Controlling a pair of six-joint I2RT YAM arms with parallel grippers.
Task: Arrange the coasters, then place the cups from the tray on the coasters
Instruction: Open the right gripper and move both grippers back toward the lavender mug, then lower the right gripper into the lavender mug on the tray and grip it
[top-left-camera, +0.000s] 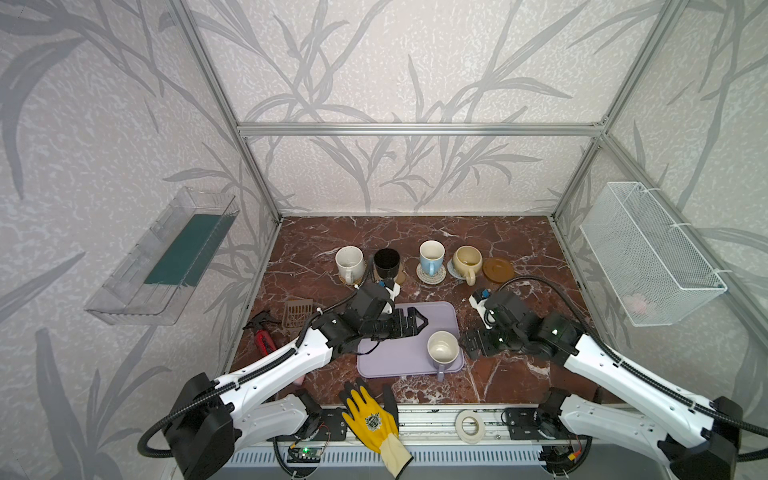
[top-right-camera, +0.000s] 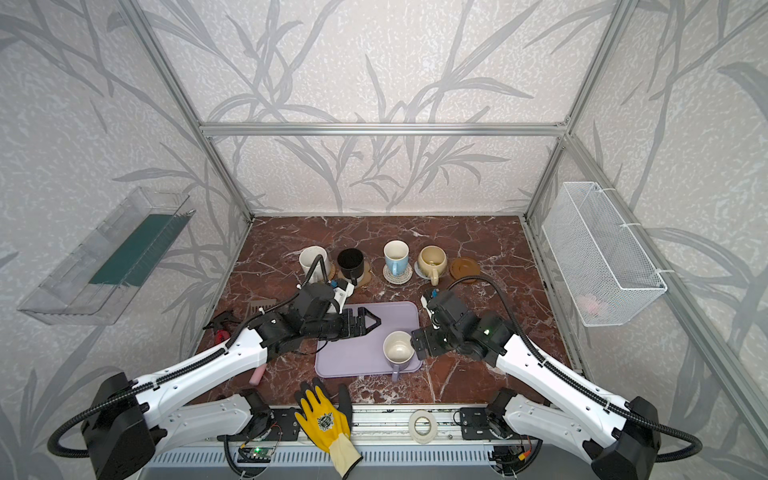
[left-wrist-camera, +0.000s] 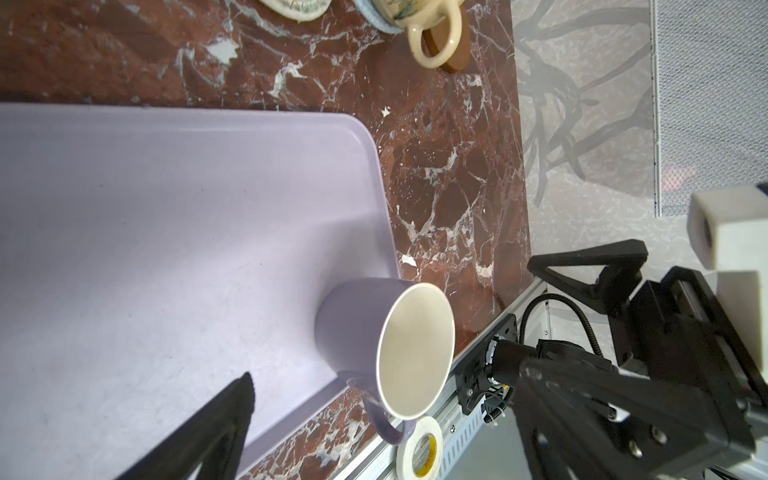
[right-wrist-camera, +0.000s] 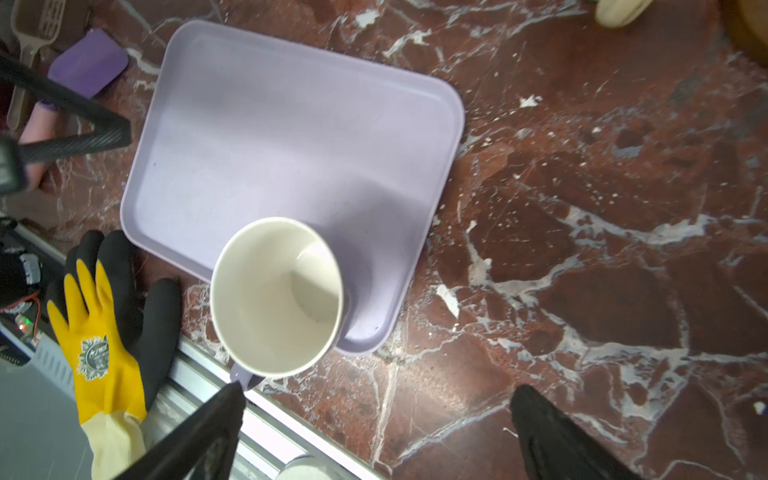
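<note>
In the right wrist view the right claw (right-wrist-camera: 379, 392) is seen with its fingers spread wide apart and nothing held between them, close beside the lavender cup (right-wrist-camera: 276, 297). This cup stands upright in a near corner of the tray (right-wrist-camera: 270, 137) (handle towards the front rail (right-wrist-camera: 270, 432)). In both top views the left claw (top-left-camera: 417, 323) (top-right-camera: 371, 321), likewise spread and empty, is held over the tray's far side. Beyond, along the back of the surface (top-left-camera: 519, 249), the white cup (top-left-camera: 349, 259), black cup (top-left-camera: 386, 262), light blue cup (top-left-camera: 431, 254) and cream-yellow cup (top-left-camera: 466, 258) are each set on one of the coasters (top-left-camera: 432, 278). The brown coaster (top-left-camera: 498, 270) is left bare.
</note>
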